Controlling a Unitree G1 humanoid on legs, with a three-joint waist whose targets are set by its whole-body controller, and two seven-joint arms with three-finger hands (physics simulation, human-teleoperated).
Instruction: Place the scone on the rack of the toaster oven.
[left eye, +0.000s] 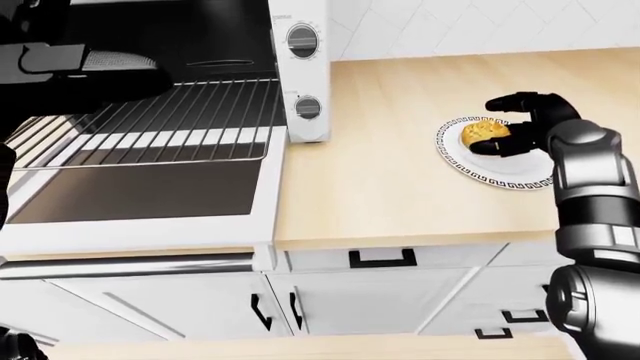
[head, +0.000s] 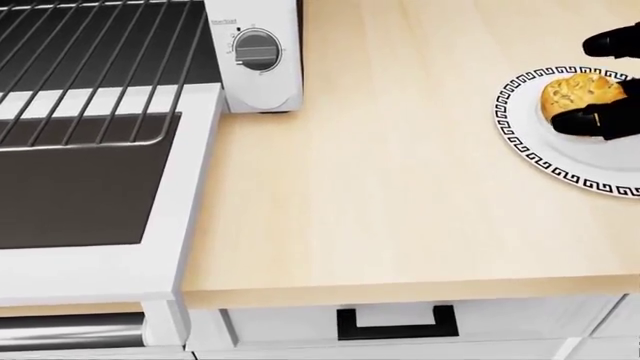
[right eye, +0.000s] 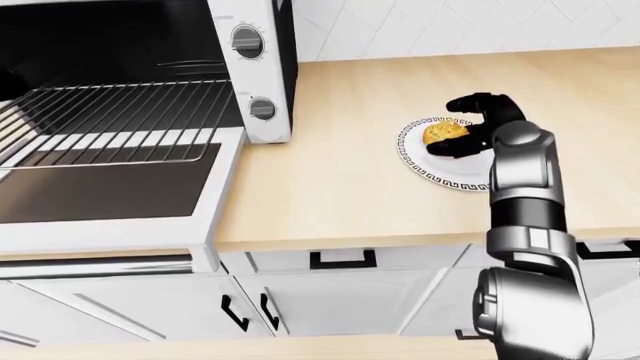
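A golden scone lies on a white plate with a black patterned rim, at the right of the wooden counter. My right hand cups it from the right. The thumb presses the scone's near side, while the other fingers arch above it with a small gap, so the hand is open. The toaster oven stands at the left with its door folded down and its wire rack pulled out. My left arm is a dark shape at the top left, the hand's fingers unclear.
The wooden counter runs between the oven and the plate. White drawers with black handles sit below the counter edge. A tiled wall rises behind the counter.
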